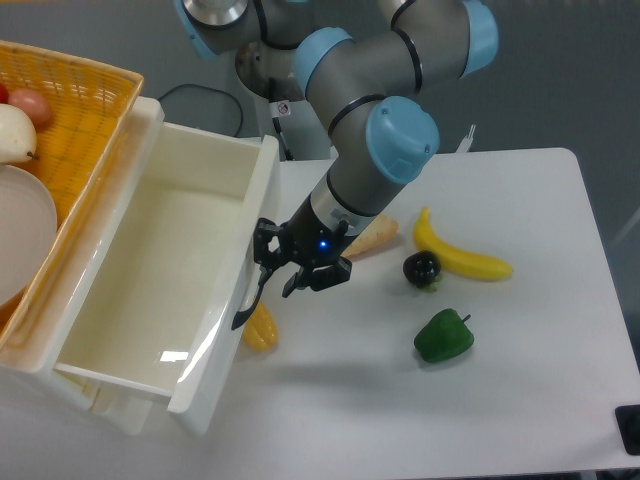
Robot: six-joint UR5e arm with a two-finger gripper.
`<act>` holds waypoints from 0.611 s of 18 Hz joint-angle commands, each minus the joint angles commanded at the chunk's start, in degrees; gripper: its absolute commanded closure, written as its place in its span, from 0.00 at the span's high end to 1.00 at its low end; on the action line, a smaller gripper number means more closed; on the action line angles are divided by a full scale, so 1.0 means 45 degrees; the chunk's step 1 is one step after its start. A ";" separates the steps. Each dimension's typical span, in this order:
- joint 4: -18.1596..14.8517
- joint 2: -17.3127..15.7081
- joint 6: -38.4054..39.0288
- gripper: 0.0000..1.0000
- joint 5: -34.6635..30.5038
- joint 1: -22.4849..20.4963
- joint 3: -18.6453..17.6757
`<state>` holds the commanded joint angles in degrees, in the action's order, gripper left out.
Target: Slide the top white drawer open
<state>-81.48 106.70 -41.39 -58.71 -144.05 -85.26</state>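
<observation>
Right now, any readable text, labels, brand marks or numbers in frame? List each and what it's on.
No legible text anywhere in this view.
Small round red-and-white sticker on the robot arm: a mark shows, too small to read.
Top white drawer, yellow basket, banana, green pepper: no print visible.
</observation>
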 joint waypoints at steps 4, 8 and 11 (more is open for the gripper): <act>0.0585 0.0000 -0.0703 1.00 0.0000 -0.0468 0.0098; 0.1852 0.0039 -0.0704 1.00 -0.0117 -0.0976 -0.0018; 0.2789 0.0155 -0.0703 1.00 -0.0369 -0.1328 -0.0019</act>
<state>-68.93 107.40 -44.56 -60.37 -150.02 -85.34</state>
